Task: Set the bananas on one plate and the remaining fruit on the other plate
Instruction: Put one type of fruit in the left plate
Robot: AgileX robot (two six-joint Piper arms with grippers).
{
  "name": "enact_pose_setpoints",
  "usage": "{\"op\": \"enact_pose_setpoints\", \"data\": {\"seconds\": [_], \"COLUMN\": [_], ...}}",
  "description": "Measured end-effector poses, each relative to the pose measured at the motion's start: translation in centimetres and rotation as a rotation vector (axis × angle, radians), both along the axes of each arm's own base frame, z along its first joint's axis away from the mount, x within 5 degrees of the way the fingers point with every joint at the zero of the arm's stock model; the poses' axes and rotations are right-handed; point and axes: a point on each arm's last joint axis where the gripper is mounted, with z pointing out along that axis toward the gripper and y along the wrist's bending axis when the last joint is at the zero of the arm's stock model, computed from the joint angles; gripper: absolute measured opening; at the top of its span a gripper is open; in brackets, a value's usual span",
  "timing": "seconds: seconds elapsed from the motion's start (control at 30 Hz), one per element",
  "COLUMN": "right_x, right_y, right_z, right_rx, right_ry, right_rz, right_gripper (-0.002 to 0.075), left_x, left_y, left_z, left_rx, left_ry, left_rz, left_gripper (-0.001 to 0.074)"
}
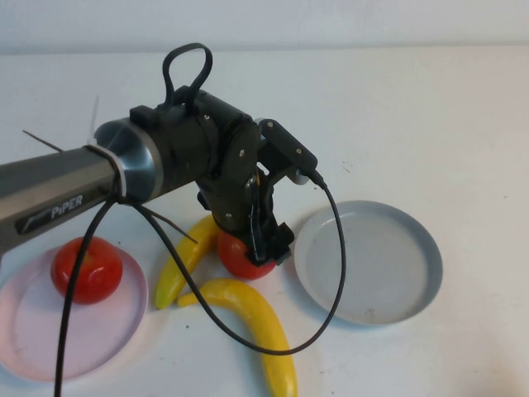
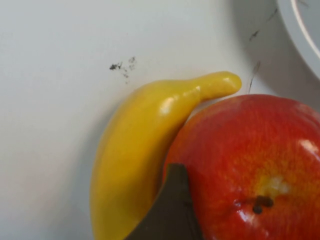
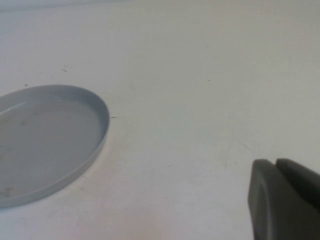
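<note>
My left gripper is down over a red apple at the table's middle. In the left wrist view one finger lies against the side of the apple; the other finger is out of view. One banana touches that apple and also shows in the left wrist view. The second banana lies in front. Another red apple sits on the pale pink plate. The grey-blue plate is empty. My right gripper is shut and empty, beside the grey-blue plate, out of the high view.
The left arm and its black cable reach across from the left, over the bananas and the grey-blue plate's near rim. The white table is bare at the back and right.
</note>
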Motion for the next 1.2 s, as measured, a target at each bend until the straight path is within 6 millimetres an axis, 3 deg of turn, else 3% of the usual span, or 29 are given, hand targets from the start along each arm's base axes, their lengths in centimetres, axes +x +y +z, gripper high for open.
{"op": "enact_pose_setpoints", "data": {"seconds": [0.2,0.4,0.53,0.73,1.0,1.2], "right_x": [0.0,0.0,0.0,0.0,0.0,0.0], "right_y": [0.0,0.0,0.0,0.0,0.0,0.0], "right_z": [0.0,0.0,0.0,0.0,0.0,0.0], "right_rx": [0.0,0.0,0.0,0.0,0.0,0.0], "right_ry": [0.0,0.0,0.0,0.0,0.0,0.0], "right_rz": [0.0,0.0,0.0,0.0,0.0,0.0], "right_gripper": [-0.0017,-0.0017,-0.0017,-0.0017,-0.0017,-0.0017], "left_x": [0.0,-1.4,-3.1,-6.1,-10.9,-12.7], "left_y": [0.0,1.1,2.9,7.8,14.8,18.5], "left_z": [0.9,5.3,8.1,10.5,10.3,6.3], "left_rx": [-0.027,-0.089,-0.08,-0.08,-0.032,0.014], "left_ry": [-0.034,-0.099,-0.086,-0.044,0.024,0.082], "left_rz": [-0.003,0.026,0.109,0.29,0.508,0.632], "left_gripper": [0.0578,0.0578,0.0578,0.0578,0.0574,0.0573]}}
